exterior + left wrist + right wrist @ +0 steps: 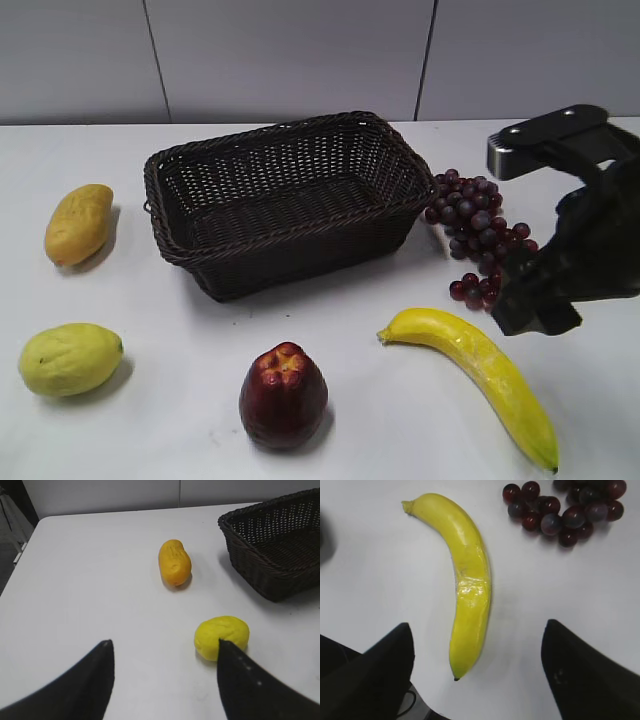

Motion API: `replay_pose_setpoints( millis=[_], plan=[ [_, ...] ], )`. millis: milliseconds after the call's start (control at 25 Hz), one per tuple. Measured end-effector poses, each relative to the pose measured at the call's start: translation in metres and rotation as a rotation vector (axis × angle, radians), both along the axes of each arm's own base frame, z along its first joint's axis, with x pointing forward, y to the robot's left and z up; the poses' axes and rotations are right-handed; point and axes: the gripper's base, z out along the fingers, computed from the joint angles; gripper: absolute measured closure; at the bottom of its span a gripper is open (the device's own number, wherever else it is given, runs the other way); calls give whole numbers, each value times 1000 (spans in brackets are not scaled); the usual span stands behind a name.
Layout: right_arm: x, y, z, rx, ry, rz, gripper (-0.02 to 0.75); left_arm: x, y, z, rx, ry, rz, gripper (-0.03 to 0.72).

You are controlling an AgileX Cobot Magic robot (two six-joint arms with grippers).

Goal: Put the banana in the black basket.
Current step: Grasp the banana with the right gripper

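Right gripper point(477, 652) spread wide above the banana point(467, 580), touching nothing.

Banana lies flat on the white table point(400, 420), front right of the black basket point(285, 200), apart from it; its dark tip sits between the 2 right fingers, no contact visible. Purple grapes point(478, 235) just beside the basket's right end. Left gripper point(162, 662) also spread apart, holding nothing, over bare table near a yellow-green fruit point(221, 637); an orange-yellow fruit point(174, 562) beyond it. Dark red fruit point(283, 394) at front. Grey panelled wall point(300, 55) behind.
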Motion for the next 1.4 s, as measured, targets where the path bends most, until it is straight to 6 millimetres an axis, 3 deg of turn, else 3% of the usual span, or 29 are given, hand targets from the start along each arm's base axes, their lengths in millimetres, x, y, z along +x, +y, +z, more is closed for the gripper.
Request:
replay_pose_setpoints(
  millis=[280, 480, 720, 1000, 1120, 1240, 1400],
  plan=[
    [27, 21, -43, -72, 120, 2, 113, 0, 0, 0, 0, 0, 0, 207],
    [39, 28, -77, -95, 162, 2, 118, 0, 0, 0, 0, 0, 0, 207],
    [48, 33, -105, -102, 174, 3, 150, 0, 0, 0, 0, 0, 0, 207],
    [53, 36, -122, -107, 184, 4, 195, 0, 0, 0, 0, 0, 0, 207],
    [54, 36, -127, -111, 191, 4, 259, 0, 0, 0, 0, 0, 0, 207],
    [54, 36, -130, -117, 202, 4, 374, 0, 0, 0, 0, 0, 0, 207],
    [54, 37, -130, -121, 208, 4, 392, 0, 0, 0, 0, 0, 0, 207]
  ],
)
